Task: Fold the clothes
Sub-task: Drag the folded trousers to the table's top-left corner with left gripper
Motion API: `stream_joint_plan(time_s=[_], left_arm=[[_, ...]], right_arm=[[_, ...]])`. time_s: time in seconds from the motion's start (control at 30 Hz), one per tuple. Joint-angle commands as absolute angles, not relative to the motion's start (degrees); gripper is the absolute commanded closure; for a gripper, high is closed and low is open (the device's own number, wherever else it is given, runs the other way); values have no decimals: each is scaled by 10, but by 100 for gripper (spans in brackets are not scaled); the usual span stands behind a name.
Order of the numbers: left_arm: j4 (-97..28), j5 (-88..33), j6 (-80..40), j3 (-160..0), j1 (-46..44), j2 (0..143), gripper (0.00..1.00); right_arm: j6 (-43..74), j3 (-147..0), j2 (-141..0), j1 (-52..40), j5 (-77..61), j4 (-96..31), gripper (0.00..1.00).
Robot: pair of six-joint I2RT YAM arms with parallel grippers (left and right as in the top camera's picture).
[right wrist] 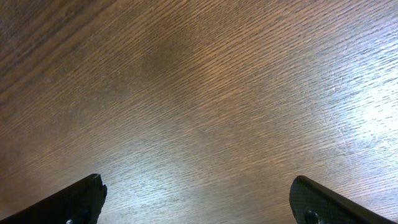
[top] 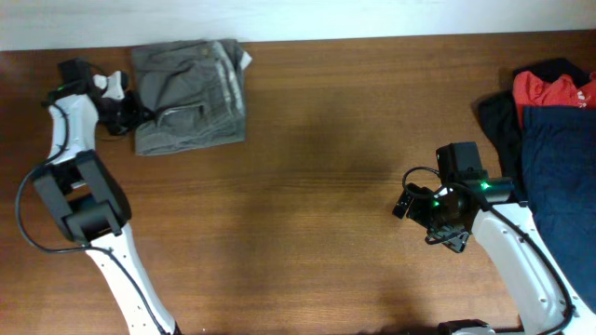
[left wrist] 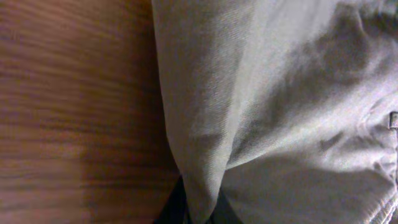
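Shorts (top: 191,98): folded bundle at the far left of the table (top: 307,140).
Left gripper (top: 130,113): seems pinched on the shorts' left edge.
Right gripper (right wrist: 196,190): wide, empty, over bare wood.
Tip: let go gently and avoid dragging the fold open.

**Shorts and a heap of clothes on a wooden table**
The brown, wood-grain table (top: 326,140) carries folded grey-olive shorts (top: 189,96) at its far left corner. A navy garment (top: 559,177) and a red garment (top: 554,88) lie heaped together at its right edge.
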State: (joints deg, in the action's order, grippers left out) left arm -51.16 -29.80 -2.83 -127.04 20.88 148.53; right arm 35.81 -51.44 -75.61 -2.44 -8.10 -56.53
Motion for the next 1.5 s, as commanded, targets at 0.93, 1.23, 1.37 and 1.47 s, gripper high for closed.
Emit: stream_joint_plan(time_s=[0.93, 1.23, 1.37, 1.47], left_arm=[[-371, -140, 74, -1370, 256, 1510, 81], [-436, -85, 72, -1377, 257, 1508, 14], [-477, -85, 56, -1422, 256, 1500, 5], [-507, -88, 37, -1470, 256, 1479, 2]], right_arm=[[361, -513, -756, -22, -84, -565, 1], [361, -513, -756, -22, -84, -565, 1], [361, -513, -756, -22, -84, -565, 1], [361, -513, -756, -22, -84, -565, 1]])
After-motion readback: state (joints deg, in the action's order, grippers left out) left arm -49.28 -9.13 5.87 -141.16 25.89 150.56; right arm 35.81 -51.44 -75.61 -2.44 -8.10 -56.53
